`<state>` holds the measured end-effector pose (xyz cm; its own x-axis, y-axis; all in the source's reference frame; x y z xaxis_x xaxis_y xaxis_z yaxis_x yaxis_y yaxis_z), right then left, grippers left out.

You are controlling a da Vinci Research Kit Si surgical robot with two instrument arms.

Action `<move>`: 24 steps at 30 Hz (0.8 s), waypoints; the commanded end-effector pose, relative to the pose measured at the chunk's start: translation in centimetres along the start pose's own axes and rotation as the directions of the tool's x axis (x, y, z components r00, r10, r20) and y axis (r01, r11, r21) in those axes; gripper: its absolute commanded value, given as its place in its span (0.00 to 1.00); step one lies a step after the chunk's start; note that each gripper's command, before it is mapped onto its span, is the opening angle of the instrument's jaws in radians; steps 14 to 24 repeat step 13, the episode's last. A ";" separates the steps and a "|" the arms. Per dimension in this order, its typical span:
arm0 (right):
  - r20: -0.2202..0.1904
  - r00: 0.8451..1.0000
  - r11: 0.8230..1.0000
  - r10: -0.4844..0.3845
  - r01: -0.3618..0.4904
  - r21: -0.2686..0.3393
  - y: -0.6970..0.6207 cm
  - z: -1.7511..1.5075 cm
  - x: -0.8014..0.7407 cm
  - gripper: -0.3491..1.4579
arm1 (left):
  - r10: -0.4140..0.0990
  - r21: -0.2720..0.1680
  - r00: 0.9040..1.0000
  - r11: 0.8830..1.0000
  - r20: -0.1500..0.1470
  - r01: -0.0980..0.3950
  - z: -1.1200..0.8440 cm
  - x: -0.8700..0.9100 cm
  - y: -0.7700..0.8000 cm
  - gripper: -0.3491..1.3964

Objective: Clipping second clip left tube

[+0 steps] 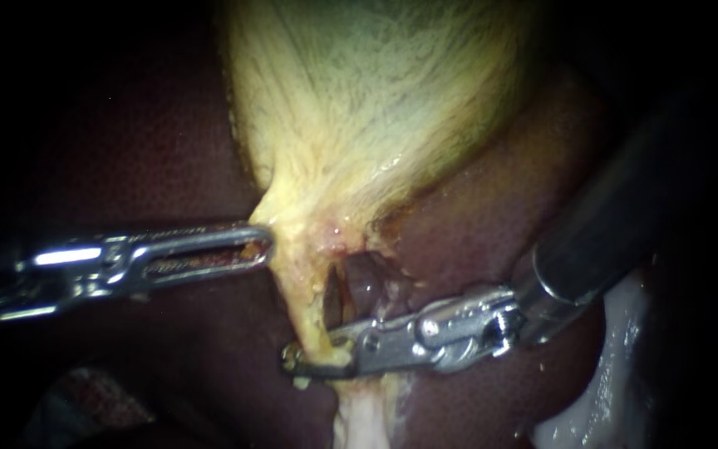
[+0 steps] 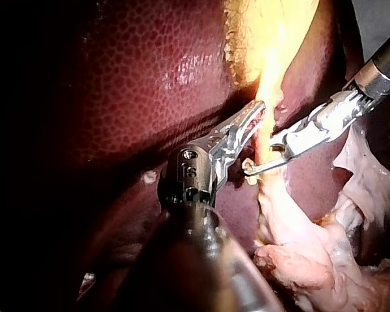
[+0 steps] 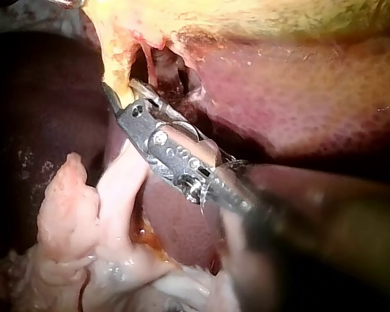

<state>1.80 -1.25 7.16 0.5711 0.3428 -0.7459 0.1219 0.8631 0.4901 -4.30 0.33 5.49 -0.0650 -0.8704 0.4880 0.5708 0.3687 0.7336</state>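
In the endoscope view, the left instrument [image 1: 261, 241] comes in level from the left. Its slotted jaws lie together, pinching the yellow lower edge of the gallbladder [image 1: 376, 100] where it narrows. Below that edge the left tube [image 1: 299, 291] runs down as a yellow strand, with a dark opening beside it. The right instrument [image 1: 313, 357] reaches in from the right over the liver [image 1: 475, 241]. Its hooked jaws stand on either side of the left tube's lower part, and both press against it.

In the left wrist view, the left instrument [image 2: 257, 112] has its jaws closed on the yellow tissue ahead of it. The right instrument [image 2: 260, 159] crosses in just beside it, and the left tube [image 2: 268, 188] passes between its curved jaws. Dark mottled liver [image 2: 149, 71] lies behind both. Pale loose tissue [image 2: 312, 260] lies under the right instrument.

In the right wrist view, the right instrument [image 3: 125, 97] has its jaws against the yellow left tube [image 3: 116, 58]. How they close cannot be made out from this side. Pale tissue [image 3: 71, 214] lies beside its shaft, and the liver [image 3: 299, 110] lies on its other side.
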 end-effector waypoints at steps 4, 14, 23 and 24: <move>0.009 1.000 1.000 -0.006 0.006 0.015 -0.01 0.04 -0.06 0.00 | 0.000 0.000 1.000 1.000 0.000 0.000 0.01 0.00 0.01 0.00; 0.010 1.000 0.998 -0.014 0.013 0.054 -0.02 0.05 -0.08 0.00 | 0.000 0.001 1.000 1.000 0.000 0.000 0.03 0.00 0.03 0.00; 0.010 1.000 0.998 -0.014 0.013 0.054 -0.02 0.05 -0.08 0.00 | 0.000 0.001 1.000 1.000 0.000 0.000 0.03 0.00 0.03 0.00; 0.010 1.000 0.998 -0.014 0.013 0.054 -0.02 0.05 -0.08 0.00 | 0.000 0.001 1.000 1.000 0.000 0.000 0.03 0.00 0.03 0.00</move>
